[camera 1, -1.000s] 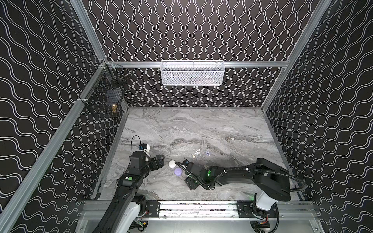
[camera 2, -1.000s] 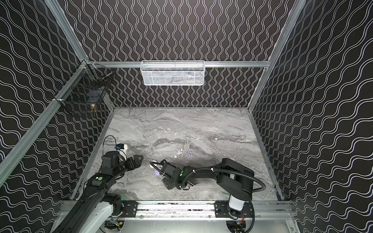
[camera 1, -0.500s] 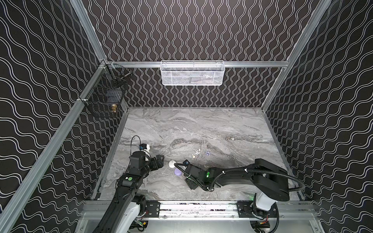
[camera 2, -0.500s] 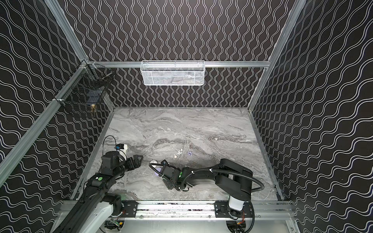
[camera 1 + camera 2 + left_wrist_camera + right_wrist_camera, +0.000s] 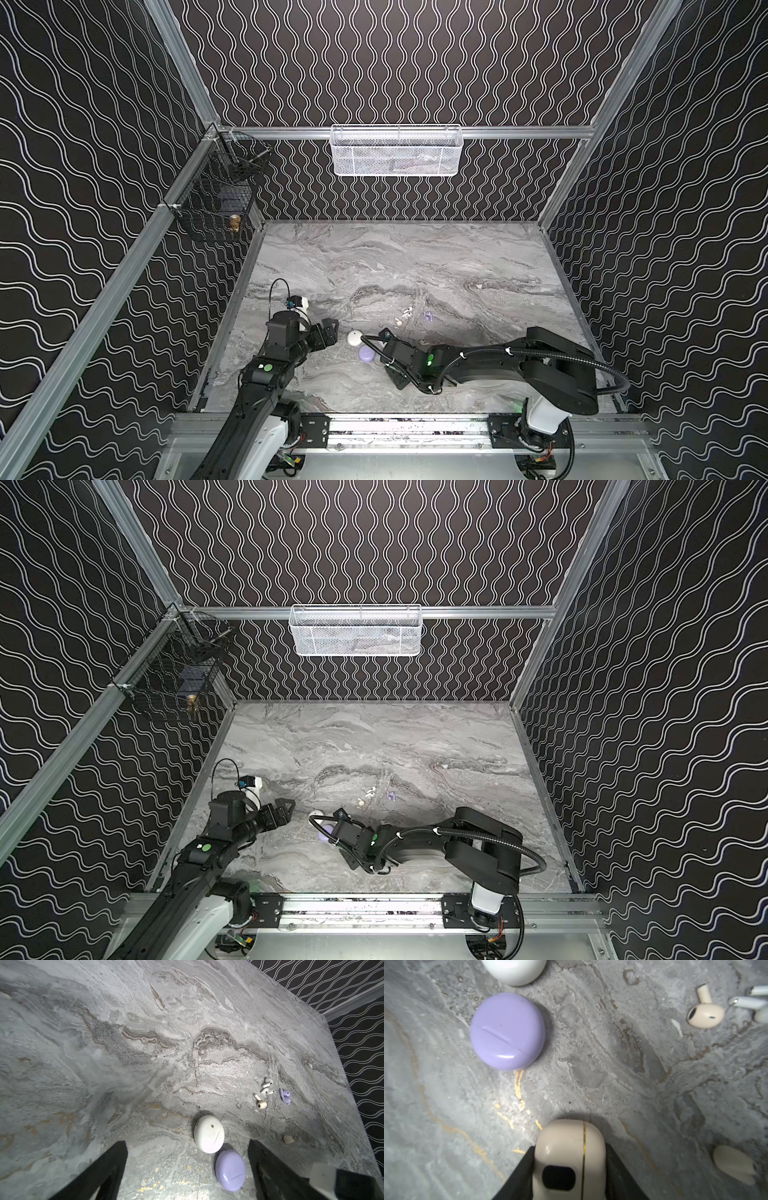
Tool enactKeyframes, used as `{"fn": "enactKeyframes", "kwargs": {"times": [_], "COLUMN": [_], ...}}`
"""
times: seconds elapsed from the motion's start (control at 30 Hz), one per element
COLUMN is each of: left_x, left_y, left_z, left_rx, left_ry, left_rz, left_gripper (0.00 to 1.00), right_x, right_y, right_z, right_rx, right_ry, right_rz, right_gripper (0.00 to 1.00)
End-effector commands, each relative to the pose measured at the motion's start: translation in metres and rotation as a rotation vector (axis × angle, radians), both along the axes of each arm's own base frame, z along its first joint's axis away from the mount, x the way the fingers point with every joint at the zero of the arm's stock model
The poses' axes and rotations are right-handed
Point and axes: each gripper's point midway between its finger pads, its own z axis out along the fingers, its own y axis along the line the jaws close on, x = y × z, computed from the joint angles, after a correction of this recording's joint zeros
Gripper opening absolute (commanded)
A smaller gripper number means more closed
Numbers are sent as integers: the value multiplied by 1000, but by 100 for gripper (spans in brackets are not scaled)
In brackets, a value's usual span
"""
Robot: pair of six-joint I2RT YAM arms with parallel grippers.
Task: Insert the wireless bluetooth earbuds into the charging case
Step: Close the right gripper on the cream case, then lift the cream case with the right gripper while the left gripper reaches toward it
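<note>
The right tool (image 5: 569, 1157) is clamped on a cream rounded plastic charging case (image 5: 566, 1140) with a thin gold seam. Its black fingers (image 5: 525, 1164) press the case's two flanks. The case's dark oval port faces the wrist camera. Whether the case touches the grey marbled counter (image 5: 374, 257) cannot be told.

The left tool (image 5: 187, 1176) hangs low over the counter with its fingers spread wide apart, gripping nothing.

A lavender glossy oval case (image 5: 507, 1031) lies closed on the counter near the cream case. A white glossy oval case (image 5: 208, 1134) lies closed right against it, touching or almost so.

The wireless bluetooth earbuds lie loose on the counter, outside the cases. Two white stemmed earbuds (image 5: 269, 1091) lie side by side. A cream stemmed earbud (image 5: 261, 1103) lies just beside them, and a pale lavender stemmed earbud (image 5: 285, 1096) lies near them on the other side. A second cream earbud (image 5: 735, 1164) lies apart from this cluster, close to the right tool. In both top views the cluster sits farther toward the back wall than the two oval cases.
</note>
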Motion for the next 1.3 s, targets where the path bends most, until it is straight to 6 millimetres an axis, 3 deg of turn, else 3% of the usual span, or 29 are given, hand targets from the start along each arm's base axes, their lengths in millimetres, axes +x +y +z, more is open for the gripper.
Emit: {"fn": "enactKeyframes", "kwargs": {"times": [0.0,0.1,0.23,0.37,0.5,0.6,0.67,0.83,0.9,1.0,1.07,1.2,1.27], "left_x": [6,24,58,89,88,76,71,32,22,20,19,17,21], "left_y": [11,5,-8,-13,-45,-63,-72,-116,-121,-126,-133,-159,-167], "left_z": [12,40,74,89,101,111,122,181,199,194,185,175,167], "left_rx": [8,-44,-46,44,-23,-92,-134,-394,-448,-394,-323,-256,-226], "left_ry": [-18,-91,-164,-145,-227,-311,-330,-445,-521,-453,-433,-432,-404], "left_rz": [76,82,25,-35,-225,-333,-383,-666,-696,-696,-690,-778,-794], "left_gripper": [99,99,99,99,98,98,95,90,88,80,81,78,72], "right_x": [10,27,75,124,151,144,128,66,56,61,69,83,90], "right_y": [25,40,42,28,12,3,-3,-27,-38,-44,-43,-39,-36], "right_z": [38,84,144,174,198,222,229,249,255,255,252,248,247], "right_rx": [136,235,324,312,308,345,368,521,546,506,462,408,377], "right_ry": [-100,-281,-554,-703,-819,-902,-942,-1087,-1158,-1193,-1186,-1199,-1203], "right_rz": [77,167,218,212,252,307,359,499,497,466,454,427,417], "right_gripper": [38,35,31,23,21,21,20,24,26,24,22,21,19]}}
